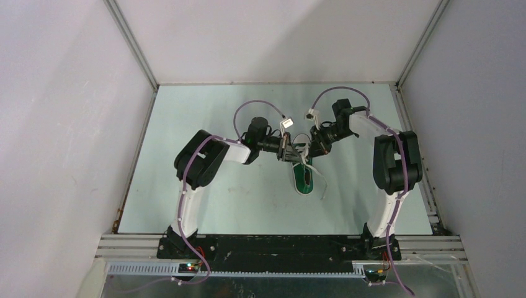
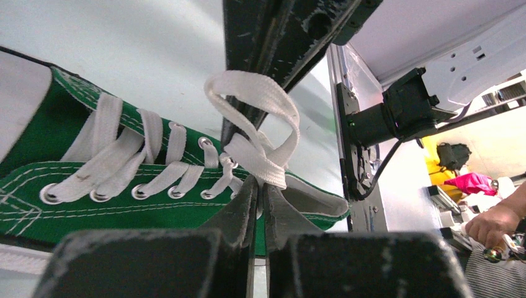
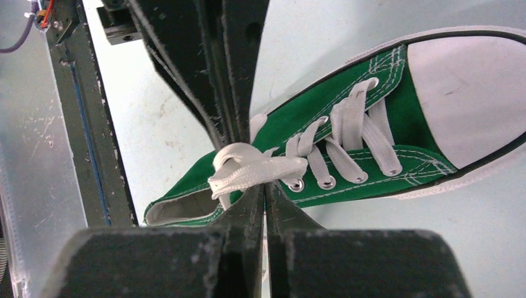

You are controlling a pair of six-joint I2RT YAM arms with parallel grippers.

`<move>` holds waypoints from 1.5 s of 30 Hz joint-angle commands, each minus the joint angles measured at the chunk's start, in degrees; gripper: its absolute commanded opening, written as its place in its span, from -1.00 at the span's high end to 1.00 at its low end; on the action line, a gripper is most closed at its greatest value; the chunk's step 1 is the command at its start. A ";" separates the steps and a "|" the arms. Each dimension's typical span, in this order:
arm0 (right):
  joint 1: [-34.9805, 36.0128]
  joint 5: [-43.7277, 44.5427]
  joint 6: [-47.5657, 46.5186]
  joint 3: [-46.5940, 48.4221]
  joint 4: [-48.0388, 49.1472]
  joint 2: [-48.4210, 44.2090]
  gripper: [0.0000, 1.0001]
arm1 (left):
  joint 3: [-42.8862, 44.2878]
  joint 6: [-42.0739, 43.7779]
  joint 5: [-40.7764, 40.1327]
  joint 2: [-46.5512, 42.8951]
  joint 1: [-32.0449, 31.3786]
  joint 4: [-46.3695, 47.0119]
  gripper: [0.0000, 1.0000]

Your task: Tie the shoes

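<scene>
Sneaker (image 1: 304,177), one only, green, lies at the middle of the table (image 1: 217,186), toe far, while my left claw (image 2: 259,192) and right claw (image 3: 265,189) each pinch its white laces (image 2: 260,118).

Left gripper (image 2: 257,186) and right gripper (image 3: 265,186) closed (arms inward, wrists close together)

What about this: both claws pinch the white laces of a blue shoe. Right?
The shoe is green, not blue; the right wrist view shows it. The left gripper and right gripper do pinch its white laces.
</scene>
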 commanded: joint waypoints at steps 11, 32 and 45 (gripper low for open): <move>-0.45 -6.87 -4.87 2.23 -7.48 -0.42 0.83 | 1.63 -0.42 -3.03 -0.34 0.55 0.08 0.94; -0.62 -4.43 0.63 2.15 -2.73 1.41 0.93 | 1.91 10.61 2.24 -3.56 0.38 -6.39 0.15; -0.81 -4.10 1.81 2.16 -2.66 1.60 1.00 | 9.75 28.10 5.02 -3.82 0.36 -27.10 -0.09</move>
